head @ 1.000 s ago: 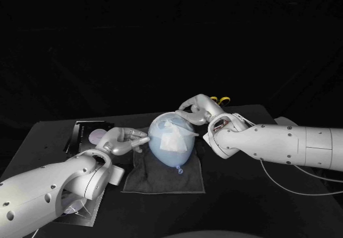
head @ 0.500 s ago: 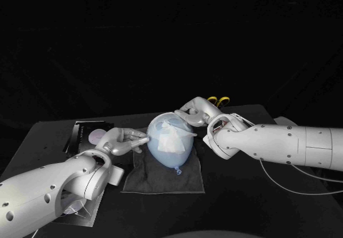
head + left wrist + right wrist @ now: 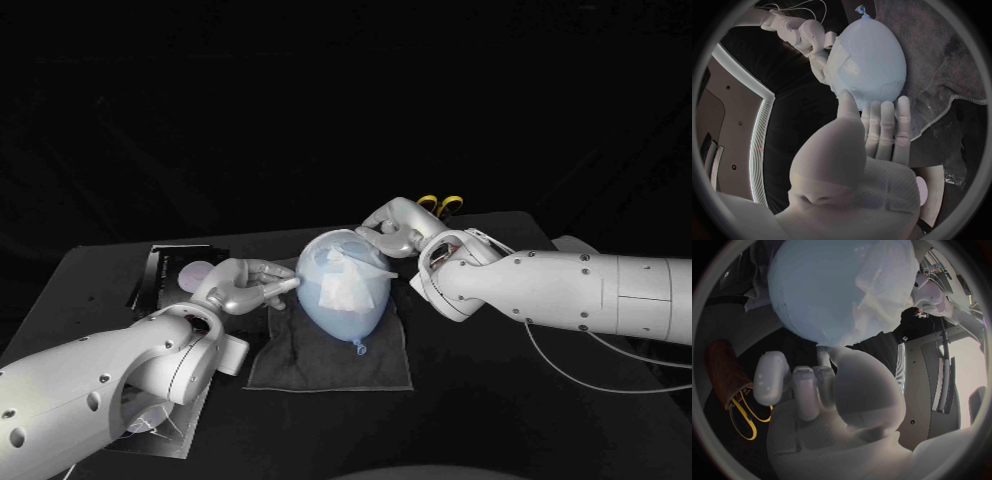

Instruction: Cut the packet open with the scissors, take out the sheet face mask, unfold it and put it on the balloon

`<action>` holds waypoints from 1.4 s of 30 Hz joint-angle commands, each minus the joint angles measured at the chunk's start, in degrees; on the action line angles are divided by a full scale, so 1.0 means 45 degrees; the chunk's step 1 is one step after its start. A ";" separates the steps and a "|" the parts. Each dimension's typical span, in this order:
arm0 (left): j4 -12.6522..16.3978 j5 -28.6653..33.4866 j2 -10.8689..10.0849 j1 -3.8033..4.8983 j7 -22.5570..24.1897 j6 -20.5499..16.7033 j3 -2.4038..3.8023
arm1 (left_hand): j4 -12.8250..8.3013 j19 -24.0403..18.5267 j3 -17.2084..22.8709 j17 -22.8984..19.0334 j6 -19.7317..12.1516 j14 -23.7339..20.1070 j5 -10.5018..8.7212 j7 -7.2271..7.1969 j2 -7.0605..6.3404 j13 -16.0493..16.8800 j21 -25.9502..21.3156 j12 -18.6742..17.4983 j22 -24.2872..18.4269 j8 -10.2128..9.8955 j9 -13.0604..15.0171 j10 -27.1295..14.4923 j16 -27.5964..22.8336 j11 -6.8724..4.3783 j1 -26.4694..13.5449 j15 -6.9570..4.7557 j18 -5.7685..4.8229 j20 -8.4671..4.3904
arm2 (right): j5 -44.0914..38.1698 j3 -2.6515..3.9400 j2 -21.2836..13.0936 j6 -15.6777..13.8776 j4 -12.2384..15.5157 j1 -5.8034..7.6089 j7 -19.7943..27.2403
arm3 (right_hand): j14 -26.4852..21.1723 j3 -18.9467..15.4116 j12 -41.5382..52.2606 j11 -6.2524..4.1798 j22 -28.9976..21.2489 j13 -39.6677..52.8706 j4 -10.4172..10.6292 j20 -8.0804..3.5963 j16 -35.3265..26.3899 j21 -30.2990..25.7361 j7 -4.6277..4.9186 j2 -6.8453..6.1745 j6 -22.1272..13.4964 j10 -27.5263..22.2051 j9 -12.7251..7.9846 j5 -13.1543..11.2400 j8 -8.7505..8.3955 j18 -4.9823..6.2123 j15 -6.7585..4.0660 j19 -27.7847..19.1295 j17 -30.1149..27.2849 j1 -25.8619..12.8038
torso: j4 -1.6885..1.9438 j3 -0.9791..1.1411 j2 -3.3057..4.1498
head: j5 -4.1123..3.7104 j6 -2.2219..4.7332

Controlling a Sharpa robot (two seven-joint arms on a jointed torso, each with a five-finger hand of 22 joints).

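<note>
A pale blue balloon (image 3: 343, 290) lies on a grey towel (image 3: 332, 355) with its knot toward me. A white sheet mask (image 3: 343, 278) is draped over its upper face, creased at the middle. My left hand (image 3: 245, 284) is at the balloon's left side, its straight fingertips (image 3: 879, 111) touching the balloon (image 3: 870, 55). My right hand (image 3: 398, 224) is at the far right end, its curved fingers resting against the balloon (image 3: 842, 290) where the mask (image 3: 882, 287) hangs over. Neither hand holds anything. The yellow-handled scissors (image 3: 440, 203) lie behind the right hand.
A dark packet (image 3: 176, 268) lies at the left behind my left hand. A clear wrapper (image 3: 156, 418) sits near the table's front left under my left arm. The right forearm (image 3: 577, 290) spans the table's right side. A brown holder (image 3: 726, 367) holds the scissors (image 3: 745, 412).
My right hand has barely moved. The left fingertips have stayed in place. Balloon and mask lie as before.
</note>
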 commanded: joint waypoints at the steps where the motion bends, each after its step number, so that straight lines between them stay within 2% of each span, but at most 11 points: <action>1: 0.0045 0.0126 -0.0004 0.0019 0.0079 0.0167 0.0012 | -0.0009 -0.0127 -0.0048 -0.0016 0.0021 -0.0098 -0.0055 -0.0032 0.0096 -0.0009 -0.0009 0.0078 0.0022 0.0062 -0.0009 -0.0059 0.0028 0.0020 -0.0015 0.0008 0.0213 -0.0004 | -0.0071 -0.0015 -0.0016 0.0241 0.0043 -0.0025 0.0102 | 0.1553 0.0405 0.0044 -0.0156 0.1327 0.3345 -0.0280 -0.0041 0.0044 0.0114 0.0003 0.0073 -0.0119 0.1460 0.0061 -0.0031 0.0066 0.0046 -0.0325 0.0050 0.3346 0.0353 | 0.0004 0.0005 -0.0002 | -0.0016 -0.0014; 16: 0.0052 0.0357 -0.0048 0.0018 0.0459 -0.0104 0.0013 | -0.0010 -0.0162 -0.0078 -0.0032 -0.0011 -0.0150 -0.0055 -0.0001 0.0101 -0.0021 -0.0017 0.0083 0.0021 0.0051 -0.0021 -0.0106 0.0025 0.0032 -0.0002 0.0020 0.0213 0.0012 | -0.0209 -0.0015 -0.0094 0.0239 0.0219 -0.0045 0.0186 | 0.1553 0.2015 0.0044 0.0045 0.1517 0.3345 -0.0944 0.0098 0.0044 0.0351 0.0221 0.0072 -0.0557 0.1460 0.0365 -0.0034 0.0265 -0.0009 -0.0153 0.0184 0.3346 0.0008 | -0.0018 0.0000 0.0018 | -0.0013 0.0038; 19: 0.0069 0.0663 -0.0082 0.0017 0.0984 -0.0371 0.0019 | 0.0002 -0.0908 -0.0092 -0.0458 -0.0345 -0.1233 -0.0061 0.0303 0.0047 -0.0367 -0.0594 -0.0389 -0.0261 -0.0055 -0.0102 -0.0946 -0.0740 0.0367 -0.0026 0.0389 0.0054 0.0251 | -0.0215 -0.0015 -0.0106 0.0234 0.0243 -0.0048 0.0201 | 0.1553 0.2107 0.0044 0.0046 0.1521 0.3345 -0.0986 0.0104 0.0044 0.0347 0.0222 0.0035 -0.0567 0.1460 0.0402 -0.0035 0.0306 -0.0006 -0.0150 0.0182 0.3346 -0.0059 | -0.0017 -0.0002 0.0014 | -0.0008 0.0026; 21: 0.0088 0.0853 -0.0120 0.0017 0.1370 -0.0510 0.0027 | 0.0040 -0.2005 0.0868 -0.1335 -0.0658 -0.2878 -0.0116 0.0630 -0.0563 -0.1194 -0.1856 -0.1427 -0.0974 -0.0035 -0.0148 -0.2063 -0.2179 0.0879 -0.0338 0.0975 -0.0308 0.0462 | -0.0217 -0.0015 -0.0109 0.0231 0.0250 -0.0049 0.0206 | 0.1553 0.2143 0.0044 0.0046 0.1528 0.3345 -0.1008 0.0107 0.0044 0.0354 0.0221 0.0007 -0.0569 0.1460 0.0421 -0.0035 0.0328 -0.0007 -0.0149 0.0186 0.3346 -0.0092 | -0.0006 0.0000 0.0013 | -0.0004 0.0021; 23: 0.0107 0.1010 -0.0158 0.0017 0.1682 -0.0569 0.0060 | 0.0046 -0.2474 0.1798 -0.1737 -0.0768 -0.3460 -0.0045 0.0769 -0.1119 -0.1571 -0.2484 -0.1840 -0.1344 0.0000 -0.0159 -0.2367 -0.2786 0.1052 -0.0639 0.1198 -0.0619 0.0453 | -0.0220 -0.0015 -0.0113 0.0231 0.0258 -0.0050 0.0204 | 0.1553 0.2160 0.0044 0.0047 0.1528 0.3345 -0.1018 0.0108 0.0044 0.0351 0.0220 -0.0011 -0.0569 0.1460 0.0432 -0.0035 0.0341 -0.0006 -0.0149 0.0184 0.3346 -0.0114 | -0.0004 0.0001 0.0005 | 0.0004 0.0018; 24: 0.0125 0.1092 -0.0186 0.0016 0.1870 -0.0573 0.0103 | 0.0089 -0.2933 0.3033 -0.2246 -0.0979 -0.3846 -0.0059 0.0885 -0.1923 -0.2081 -0.3313 -0.2280 -0.1867 0.0041 -0.0187 -0.2601 -0.3414 0.1188 -0.1129 0.1373 -0.1063 0.0482 | -0.0234 -0.0015 -0.0119 0.0228 0.0268 -0.0050 0.0195 | 0.1553 0.2160 0.0044 0.0047 0.1528 0.3345 -0.1018 0.0108 0.0044 0.0351 0.0220 -0.0011 -0.0569 0.1460 0.0432 -0.0035 0.0341 -0.0006 -0.0149 0.0184 0.3346 -0.0114 | -0.0003 -0.0001 0.0006 | 0.0030 0.0013; 26: 0.0146 0.1168 -0.0222 0.0016 0.2064 -0.0535 0.0151 | 0.0107 -0.2914 0.3534 -0.2558 -0.1067 -0.3792 -0.0051 0.0927 -0.2163 -0.2388 -0.3727 -0.2405 -0.2179 0.0118 -0.0192 -0.2499 -0.3698 0.1209 -0.1290 0.1397 -0.1198 0.0502 | -0.0252 -0.0015 -0.0131 0.0202 0.0268 -0.0051 0.0177 | 0.1553 0.2160 0.0044 0.0047 0.1528 0.3345 -0.1018 0.0108 0.0044 0.0351 0.0220 -0.0011 -0.0569 0.1460 0.0432 -0.0035 0.0341 -0.0006 -0.0149 0.0184 0.3346 -0.0114 | 0.0002 -0.0003 0.0008 | 0.0027 0.0009; 32: 0.0173 0.1339 -0.0307 0.0015 0.2396 -0.0381 0.0215 | 0.0102 -0.2879 0.3773 -0.3008 -0.1087 -0.3816 -0.0053 0.0991 -0.2258 -0.2795 -0.4272 -0.2566 -0.2592 0.0266 -0.0187 -0.2404 -0.4196 0.1222 -0.1401 0.1432 -0.1251 0.0517 | -0.0116 -0.0015 -0.0224 -0.0173 0.0289 -0.0052 0.0426 | 0.1553 0.2224 0.0044 0.0053 0.1521 0.3345 -0.1029 0.0111 0.0044 0.0326 0.0229 -0.0044 -0.0596 0.1460 0.0459 -0.0036 0.0366 0.0000 -0.0149 0.0171 0.3346 -0.0195 | -0.0009 -0.0005 -0.0007 | 0.0066 0.0000; 36: 0.0194 0.1469 -0.0405 0.0014 0.2595 -0.0179 0.0247 | 0.0103 -0.2893 0.3827 -0.3226 -0.1113 -0.3830 -0.0054 0.1017 -0.2246 -0.2985 -0.4535 -0.2631 -0.2785 0.0314 -0.0196 -0.2332 -0.4466 0.1230 -0.1460 0.1458 -0.1273 0.0527 | 0.0645 -0.0015 -0.0337 -0.0886 0.0350 -0.0052 0.1389 | 0.1553 0.2524 0.0044 0.0189 0.1439 0.3345 -0.0893 0.0172 0.0044 0.0105 0.0406 -0.0032 -0.1137 0.1460 0.0424 -0.0038 0.0167 0.0041 -0.0046 0.0053 0.3346 -0.0581 | -0.0015 0.0000 -0.0004 | 0.0067 0.0010; 40: 0.0205 0.1564 -0.0489 0.0013 0.2786 0.0033 0.0269 | 0.0096 -0.3052 0.3857 -0.3560 -0.1140 -0.3848 -0.0055 0.1041 -0.2261 -0.3282 -0.4992 -0.2797 -0.3108 0.0358 -0.0219 -0.2236 -0.4942 0.1253 -0.1477 0.1507 -0.1291 0.0543 | 0.1853 -0.0016 -0.0535 -0.1695 0.0464 -0.0052 0.2850 | 0.1553 0.2185 0.0044 0.0341 0.1018 0.3345 -0.0466 0.0295 0.0044 -0.0832 0.0566 -0.0504 -0.1472 0.1460 0.0398 -0.0033 0.0023 0.0227 0.0103 -0.0468 0.3346 -0.1291 | -0.0001 0.0003 -0.0009 | 0.0059 0.0009; 42: 0.0191 0.1590 -0.0505 0.0013 0.2871 0.0125 0.0275 | 0.0096 -0.3539 0.3864 -0.3809 -0.1142 -0.3910 -0.0059 0.1048 -0.2290 -0.3500 -0.5523 -0.2982 -0.3479 0.0373 -0.0237 -0.2200 -0.5358 0.1286 -0.1473 0.1566 -0.1303 0.0560 | 0.2375 -0.0017 -0.0675 -0.1970 0.0560 -0.0052 0.3475 | 0.1317 0.1450 -0.0328 0.0471 0.0439 0.3186 -0.0068 0.0414 -0.0273 -0.2104 0.0707 -0.1170 -0.1728 0.1329 0.0342 -0.0017 -0.0111 0.0475 0.0226 -0.1199 0.2539 -0.1963 | -0.0009 0.0000 -0.0014 | 0.0055 0.0007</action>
